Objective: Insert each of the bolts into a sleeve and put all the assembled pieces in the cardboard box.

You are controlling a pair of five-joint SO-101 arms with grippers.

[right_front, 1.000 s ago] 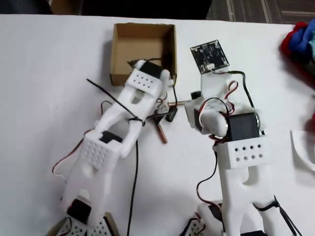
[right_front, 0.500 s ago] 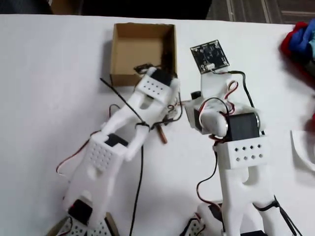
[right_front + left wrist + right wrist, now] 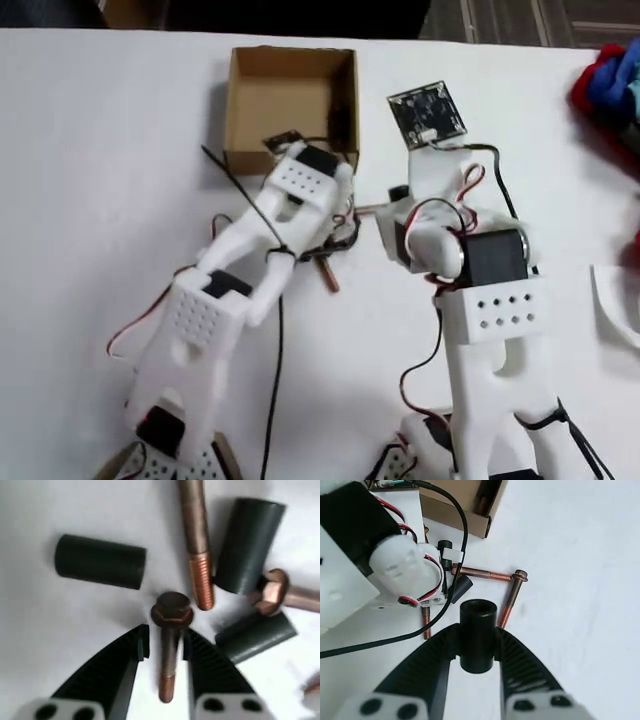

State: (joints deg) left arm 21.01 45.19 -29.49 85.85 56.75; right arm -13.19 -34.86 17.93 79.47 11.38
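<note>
We see the left fingers (image 3: 125, 660) narrowly apart, astride a copper bolt (image 3: 170, 630) that lies on the white worktop (image 3: 100, 150) among loose sleeves (image 3: 100, 561) (three dark ones) and two more bolts (image 3: 197, 545). The right fingers (image 3: 520, 660) are clamped on a black sleeve (image 3: 477, 635), held upright near the cardboard box (image 3: 285, 100).

Two white arms work side by side on a white bench (image 3: 100, 150). The left arm (image 3: 240, 260) leans in over the near wall of an open cardboard box (image 3: 232, 100). The right arm (image 3: 490, 300) stands beside it, a black circuit board (image 3: 427, 113) at its far end. A copper bolt (image 3: 327, 272) lies between them, and a second bolt (image 3: 368, 209) pokes out by the right arm. Bright cloth (image 3: 610, 80) sits at the bench's right edge.
</note>
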